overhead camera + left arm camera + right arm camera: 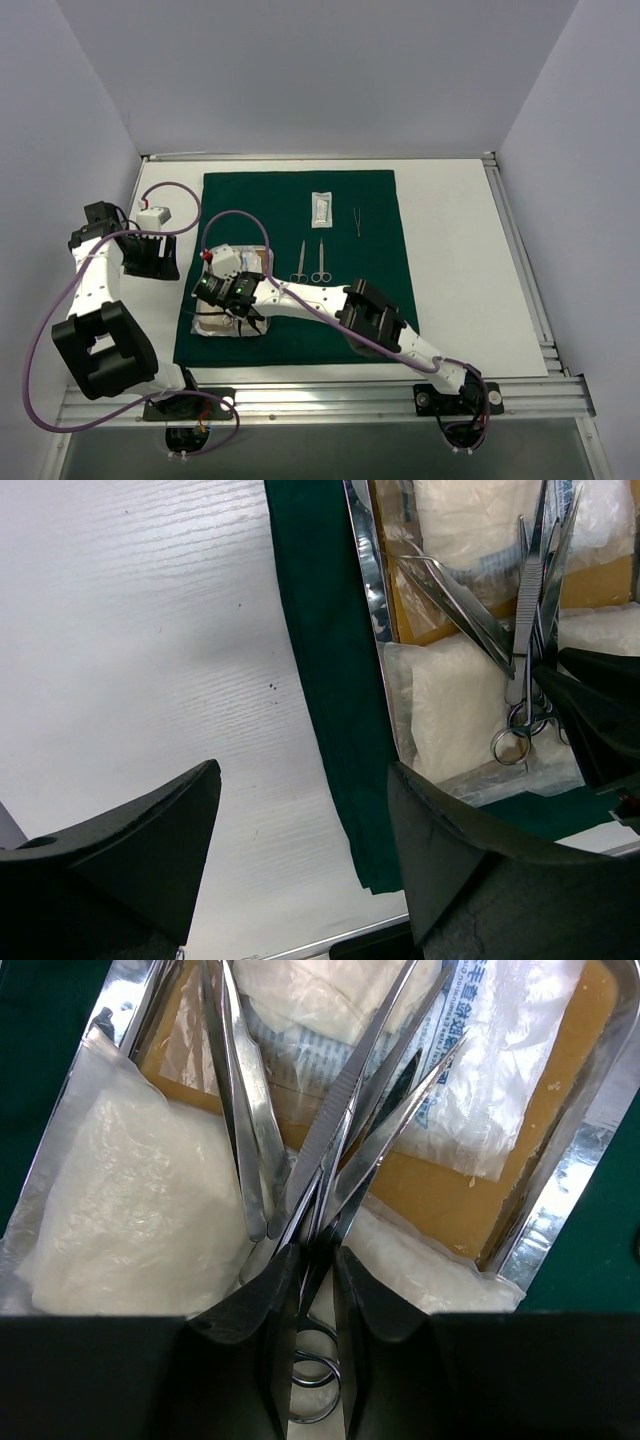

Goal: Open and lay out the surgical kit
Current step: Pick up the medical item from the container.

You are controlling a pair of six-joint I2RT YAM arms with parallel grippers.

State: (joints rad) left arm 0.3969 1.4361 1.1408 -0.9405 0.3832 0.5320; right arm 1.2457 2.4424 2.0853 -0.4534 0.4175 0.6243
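The dark green cloth [360, 200] lies spread flat. On it are a white gauze packet [320, 208], tweezers [357, 222] and two ring-handled instruments [299, 262] side by side. The steel tray [265, 262] sits at the cloth's left, with its tan liner [450, 1190], gauze packets [120, 1200] and crossed steel instruments inside. My right gripper [310, 1260] is down in the tray, jaws narrowly closed on the shanks of the scissors [318, 1375], whose rings show behind the fingers. My left gripper [300, 780] hangs open over bare table left of the cloth edge [330, 680], holding nothing.
A small white box [153, 215] with a purple cable is mounted on my left gripper. An aluminium rail [330, 395] runs along the near edge. White walls enclose the table on three sides.
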